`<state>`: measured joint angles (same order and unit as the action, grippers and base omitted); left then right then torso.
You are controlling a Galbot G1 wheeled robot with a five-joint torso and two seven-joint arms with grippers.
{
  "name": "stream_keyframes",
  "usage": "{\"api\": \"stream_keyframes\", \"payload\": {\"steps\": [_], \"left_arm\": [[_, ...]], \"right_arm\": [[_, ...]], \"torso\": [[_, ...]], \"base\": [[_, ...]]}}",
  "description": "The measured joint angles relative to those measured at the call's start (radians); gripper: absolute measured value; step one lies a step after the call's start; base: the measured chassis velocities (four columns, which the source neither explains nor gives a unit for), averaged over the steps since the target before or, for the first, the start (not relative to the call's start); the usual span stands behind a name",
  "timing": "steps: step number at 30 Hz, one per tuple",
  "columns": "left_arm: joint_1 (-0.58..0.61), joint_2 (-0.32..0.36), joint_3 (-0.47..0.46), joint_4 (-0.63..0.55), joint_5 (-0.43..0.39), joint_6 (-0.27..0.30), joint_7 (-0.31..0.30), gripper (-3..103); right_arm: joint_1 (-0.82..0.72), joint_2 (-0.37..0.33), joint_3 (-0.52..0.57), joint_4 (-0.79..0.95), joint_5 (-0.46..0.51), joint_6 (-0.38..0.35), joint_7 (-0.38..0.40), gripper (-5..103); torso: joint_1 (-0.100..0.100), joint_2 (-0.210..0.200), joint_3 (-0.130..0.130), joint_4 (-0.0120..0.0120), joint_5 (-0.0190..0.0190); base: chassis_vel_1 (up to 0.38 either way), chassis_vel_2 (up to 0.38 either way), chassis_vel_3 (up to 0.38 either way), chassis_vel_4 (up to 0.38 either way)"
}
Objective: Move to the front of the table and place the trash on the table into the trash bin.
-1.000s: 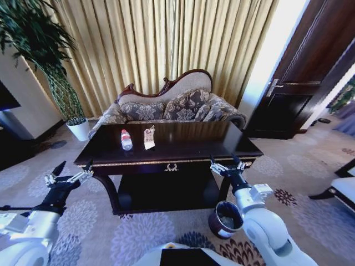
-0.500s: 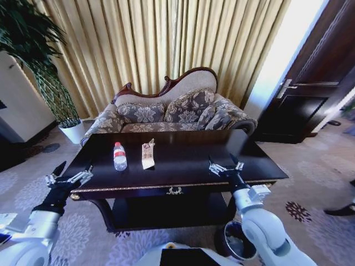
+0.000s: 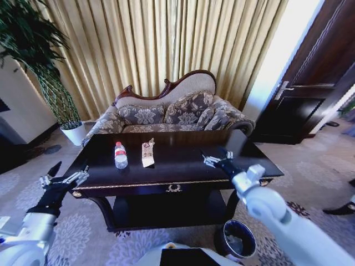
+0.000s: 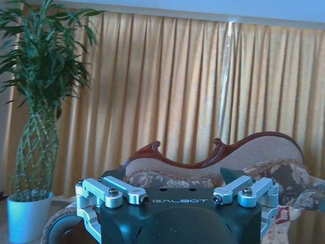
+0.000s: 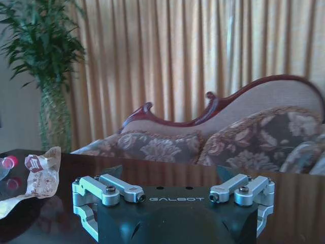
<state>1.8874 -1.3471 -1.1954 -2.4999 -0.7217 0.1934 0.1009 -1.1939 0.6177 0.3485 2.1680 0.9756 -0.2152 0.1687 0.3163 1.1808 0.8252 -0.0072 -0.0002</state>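
Observation:
The dark table point(image 3: 183, 166) with gold trim stands right in front of me. Two pieces of trash lie on its left half: a clear bottle point(image 3: 120, 155) with a red cap and a crumpled beige wrapper point(image 3: 147, 152). The right wrist view shows the wrapper point(image 5: 36, 175) and the bottle's red cap point(image 5: 7, 162) off to one side. My right gripper point(image 3: 217, 159) point(image 5: 170, 173) is open over the table's right part, well away from the trash. Left of the table's front corner, my left gripper point(image 3: 62, 178) point(image 4: 172, 175) hangs open. The dark round trash bin point(image 3: 235, 240) sits on the floor by the table's right front leg.
A patterned sofa point(image 3: 172, 111) stands close behind the table, with gold curtains point(image 3: 166, 44) behind it. A tall plant in a white pot point(image 3: 75, 133) is at the back left. A dark door point(image 3: 310, 94) is at the right. Patterned carpet point(image 3: 83, 244) surrounds the table.
The view has closed in on the table as I drove up. My right arm has stretched forward and its gripper has moved further in over the tabletop. The left gripper has stayed at the same height.

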Motion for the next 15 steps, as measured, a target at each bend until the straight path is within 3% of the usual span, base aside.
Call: {"api": "stream_keyframes", "payload": {"steps": [4,5,8,15], "left_arm": [[0.006,-0.020,0.009,0.000,0.005,-0.004,-0.007,100],[0.006,-0.020,0.009,0.000,0.005,-0.004,-0.007,100],[0.004,-0.042,0.018,0.000,0.009,-0.007,-0.008,100],[0.001,-0.052,0.003,0.000,0.009,-0.008,-0.022,100]], "right_arm": [[0.289,-0.056,-0.225,-0.078,0.097,-0.011,-0.018,100],[0.289,-0.056,-0.225,-0.078,0.097,-0.011,-0.018,100],[0.440,-0.020,-0.370,-0.105,0.129,-0.043,-0.018,100],[0.580,0.068,-0.518,-0.134,0.124,-0.109,-0.016,100]], "torso": [[-0.001,0.000,0.000,-0.0001,0.0001],[-0.001,0.000,0.000,-0.0001,0.0001],[-0.001,0.000,0.000,-0.0001,0.0002],[-0.001,0.000,0.000,-0.0002,0.0003]], "base": [[0.000,0.000,0.000,0.000],[0.000,0.000,0.000,0.000],[0.000,0.000,0.000,0.000],[0.000,0.000,0.000,0.000]]}}
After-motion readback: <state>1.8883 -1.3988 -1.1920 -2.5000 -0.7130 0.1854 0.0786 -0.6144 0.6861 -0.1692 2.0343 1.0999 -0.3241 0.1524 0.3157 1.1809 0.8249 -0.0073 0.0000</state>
